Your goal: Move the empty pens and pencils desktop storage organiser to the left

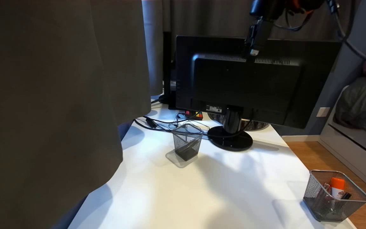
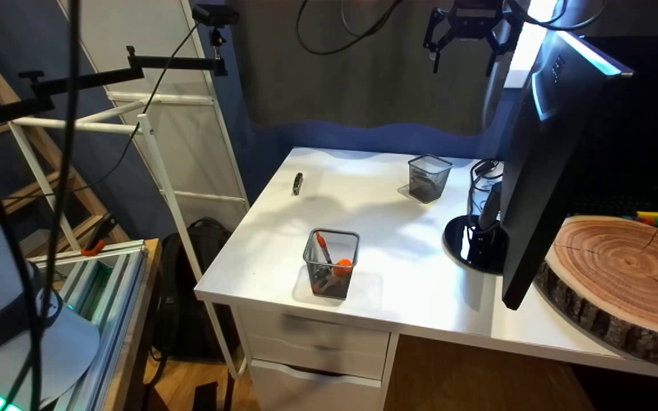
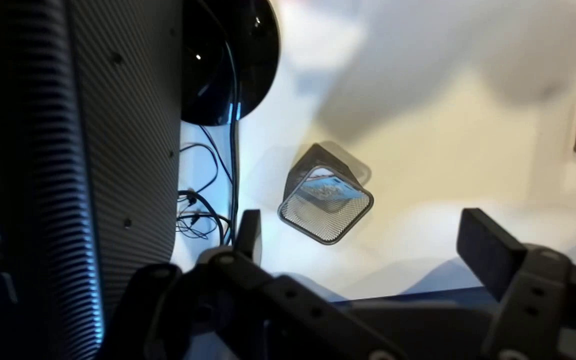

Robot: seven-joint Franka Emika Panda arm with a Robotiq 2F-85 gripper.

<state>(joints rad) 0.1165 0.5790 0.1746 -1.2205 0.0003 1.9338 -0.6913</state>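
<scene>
The empty mesh organiser [image 1: 186,144] stands upright on the white desk, near the monitor's base. It also shows in an exterior view [image 2: 427,185], towards the desk's far edge. In the wrist view the organiser [image 3: 328,215] lies ahead of the fingers, its square rim turned like a diamond; no pens show inside. My gripper [image 2: 462,65] is open and empty, high above the desk beside the monitor's top. In the wrist view the gripper [image 3: 360,225] has its fingers wide apart. In an exterior view the gripper [image 1: 253,51] is partly cut off and dark against the monitor.
A second mesh organiser [image 2: 347,242] with pens and an orange-capped item stands near the desk edge. The large monitor [image 1: 249,82] and its round base [image 1: 230,143] are close to the empty organiser. Black cables [image 3: 234,150] run beside it. A multi-tool [image 2: 297,184] lies on the desk.
</scene>
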